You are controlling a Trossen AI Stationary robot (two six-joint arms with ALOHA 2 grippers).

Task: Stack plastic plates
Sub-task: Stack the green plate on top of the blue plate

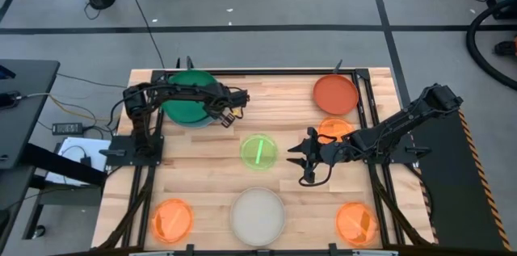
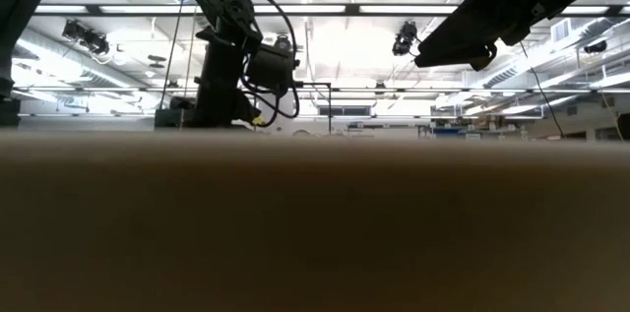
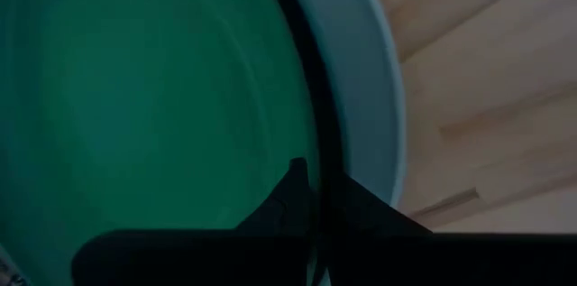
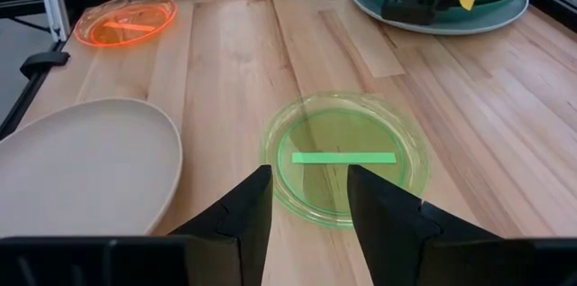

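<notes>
Left gripper (image 1: 216,112) closed on the rim of the dark-green plate (image 1: 188,98), atop the light-blue plate (image 3: 370,96) at the wooden table's (image 1: 210,167) far-left part. Right gripper (image 1: 300,159) open, fingers spread, just beside the neon-green plate (image 1: 259,152) at table centre, not touching. Red-orange plate (image 1: 335,94) at far right. Cream plate (image 1: 258,216) at near edge centre, flanked by small orange plates at near left (image 1: 172,220) and near right (image 1: 356,222). Another orange plate (image 1: 334,129) under the right arm.
</notes>
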